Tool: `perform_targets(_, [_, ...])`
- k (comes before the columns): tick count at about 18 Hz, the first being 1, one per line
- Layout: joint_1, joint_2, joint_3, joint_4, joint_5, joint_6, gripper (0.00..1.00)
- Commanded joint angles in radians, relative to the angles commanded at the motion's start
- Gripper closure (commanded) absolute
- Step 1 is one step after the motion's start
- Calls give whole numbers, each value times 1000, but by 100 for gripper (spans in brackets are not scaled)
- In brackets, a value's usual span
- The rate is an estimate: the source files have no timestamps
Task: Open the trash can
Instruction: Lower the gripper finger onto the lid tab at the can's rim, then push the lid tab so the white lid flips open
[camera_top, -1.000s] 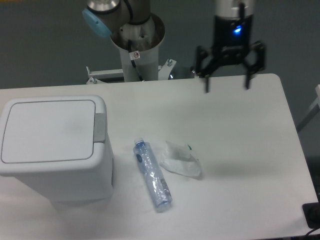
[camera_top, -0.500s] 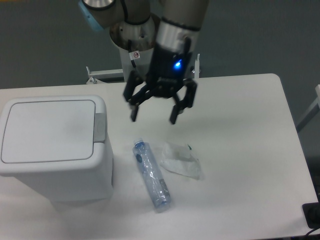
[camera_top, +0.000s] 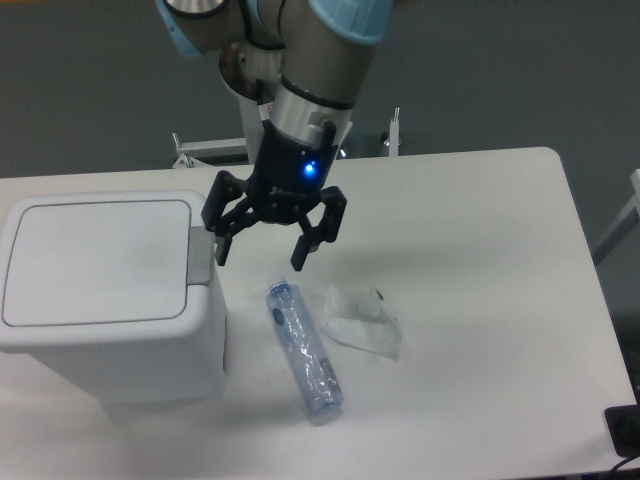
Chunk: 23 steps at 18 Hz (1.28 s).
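1 trash can (camera_top: 100, 290), lid down; 1 pincer (camera_top: 259, 257) spread beside it

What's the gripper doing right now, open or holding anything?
Gripper: open, fingers spread, holding nothing; it hangs beside the grey tab on the trash can, whose lid is shut.

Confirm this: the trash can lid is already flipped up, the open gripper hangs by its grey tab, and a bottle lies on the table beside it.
Wrong on the lid. The camera view shows the trash can with its lid flat and closed. The rest holds: the gripper, jaws spread, hangs by the grey tab, and the bottle lies on the table beside it.
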Motion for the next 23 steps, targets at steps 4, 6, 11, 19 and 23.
perform_targets(4, [0, 6, -20, -2, 2, -2, 0])
perform_targets(6, [0, 8, -26, -2, 3, -2, 0])
perform_targets(11, [-2, 8, -28, 0, 3, 0, 0])
perform_targets(19, [-2, 6, -34, 3, 3, 3, 0])
perform_targets(23, [-2, 8, -34, 3, 3, 2, 0])
